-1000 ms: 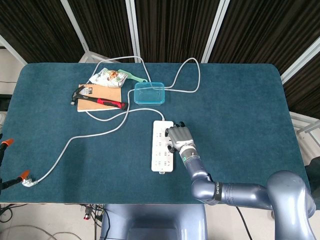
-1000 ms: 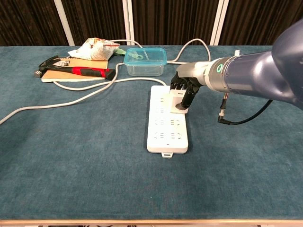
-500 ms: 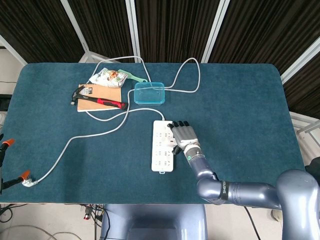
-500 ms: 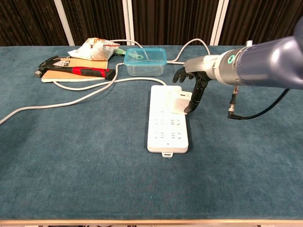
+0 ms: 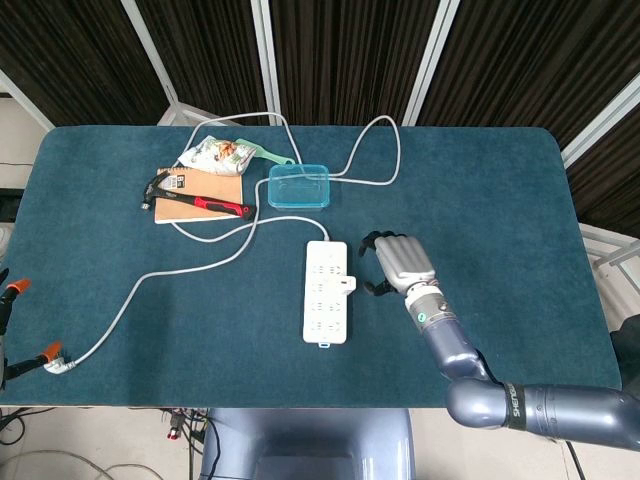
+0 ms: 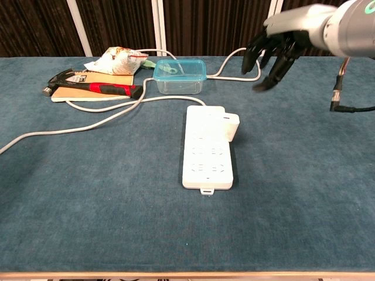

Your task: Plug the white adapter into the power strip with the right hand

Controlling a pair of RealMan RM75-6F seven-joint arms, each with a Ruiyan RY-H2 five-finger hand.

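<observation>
Hovering at three o'clock of the power strip [image 6: 207, 146], the right hand [image 6: 275, 51] hangs released and empty; the white adapter [image 6: 227, 126] sits plugged into the strip's right edge, apparently seated.

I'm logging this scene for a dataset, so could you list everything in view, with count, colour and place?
power strip: one, white, middle of the table, its cable looping toward the far edge.
white adapter: one, seated on the strip's right side.
container: one, clear blue with lid, beyond the strip.
hammer: one, red and black handle, lying on the board at far left.
board: one, brown, flat under the hammer.
snack bag: one, white with print, behind the board.
table: one, teal cloth top.
right hand: one, dark fingers spread, raised above the table right of the strip, holding nothing.
left hand: one, orange-tipped fingers open, at the far left edge of the table, holding nothing.
</observation>
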